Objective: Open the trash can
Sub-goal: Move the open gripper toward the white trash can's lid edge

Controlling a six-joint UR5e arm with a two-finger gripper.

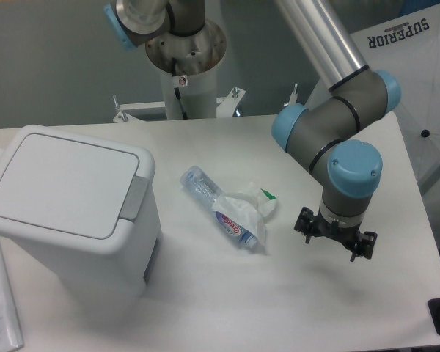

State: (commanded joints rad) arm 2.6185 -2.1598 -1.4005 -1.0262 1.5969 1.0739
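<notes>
The table (pixel 205 293) is a white slab that carries everything here, and it runs on under the claw and out to every side of it.

The arm (pixel 337 121) is next in bulk: a silver tube slants down from the top edge to grey joints with blue caps, and the last blue-capped joint sits right above the claw. Its round base post (pixel 183 66) stands at the back edge, far up and to the left of the claw.

The bin (pixel 77 213) is a boxy white can with rounded corners, standing well apart from the claw, far off to its left at the table's other side. Its flat lid (pixel 62 183) lies closed on top. A grey tab (pixel 134 198) sits on the rim along the lid's edge, on the side of the bin that faces the claw.

A crushed clear bottle (pixel 220 205) lies on its side between the bin and the claw, nearer to the claw but not touching it. It bears a purple and white label, and crumpled clear plastic with a bit of green bulges from its side towards the claw.

The claw (pixel 336 235) is black and points down over the table's right part, holding nothing. Its two small fingers (pixel 305 221) stand spread apart with bare table showing below the gap. The tips do not touch the table.
</notes>
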